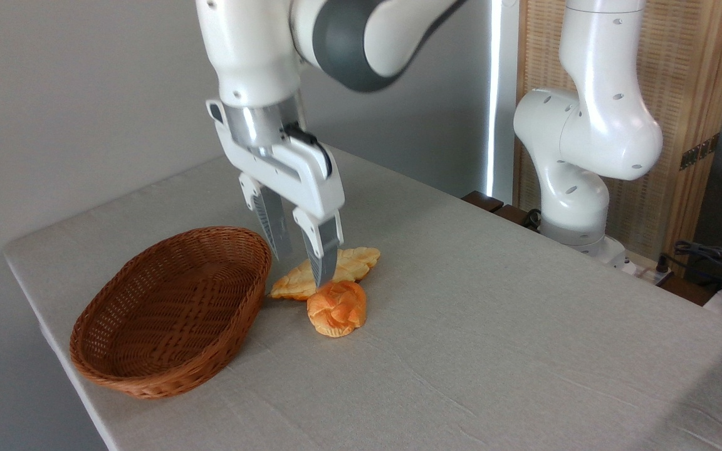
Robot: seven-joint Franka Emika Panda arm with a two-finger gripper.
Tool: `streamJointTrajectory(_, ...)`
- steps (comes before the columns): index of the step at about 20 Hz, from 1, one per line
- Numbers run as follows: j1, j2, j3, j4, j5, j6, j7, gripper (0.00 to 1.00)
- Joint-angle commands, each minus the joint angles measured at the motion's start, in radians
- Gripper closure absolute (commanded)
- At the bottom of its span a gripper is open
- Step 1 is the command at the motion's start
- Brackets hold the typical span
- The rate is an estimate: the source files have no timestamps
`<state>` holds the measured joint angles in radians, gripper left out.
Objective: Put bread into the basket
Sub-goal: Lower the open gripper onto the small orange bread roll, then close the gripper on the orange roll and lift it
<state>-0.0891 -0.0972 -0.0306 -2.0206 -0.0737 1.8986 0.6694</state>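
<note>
Fingers: my two ribbed fingers hang straight down and stand apart, with nothing between them.
Gripper: my gripper hovers over the two breads, its nearer fingertip just above the back of the bun; I cannot tell whether it touches.
Bun: the bun is small, round and golden-orange, glossy, with a knotted rosette top of folded petals and a paler fluted rim low on its front.
Bun's place: it sits on the table, toward the left end, just right of the basket and nearer the front edge than the flat bread.
Flat bread: a paler, leaf-shaped bread with scored ridges lies flat behind the bun, touching it, its left tip reaching the basket's rim.
Basket: the oval brown wicker basket rests near the table's left front edge, low sloping sides, nothing inside.
Table cover: pale grey cloth, lightly creased.
Arm: my white arm comes down from the top.
</note>
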Motion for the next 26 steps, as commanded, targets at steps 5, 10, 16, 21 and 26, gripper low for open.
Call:
streamJointTrajectory(5, 0.000, -0.012, 0.014, -0.191, 0.009, 0.172, 0.098, 0.00)
streamJointTrajectory(10, 0.000, -0.007, 0.014, -0.204, 0.011, 0.172, 0.102, 0.00)
streamJointTrajectory(16, 0.002, -0.001, 0.014, -0.202, 0.011, 0.174, 0.134, 0.66)
streamJointTrajectory(21, 0.002, -0.001, 0.014, -0.202, 0.011, 0.174, 0.136, 0.65)
streamJointTrajectory(26, 0.003, -0.001, 0.015, -0.199, 0.009, 0.169, 0.136, 0.64)
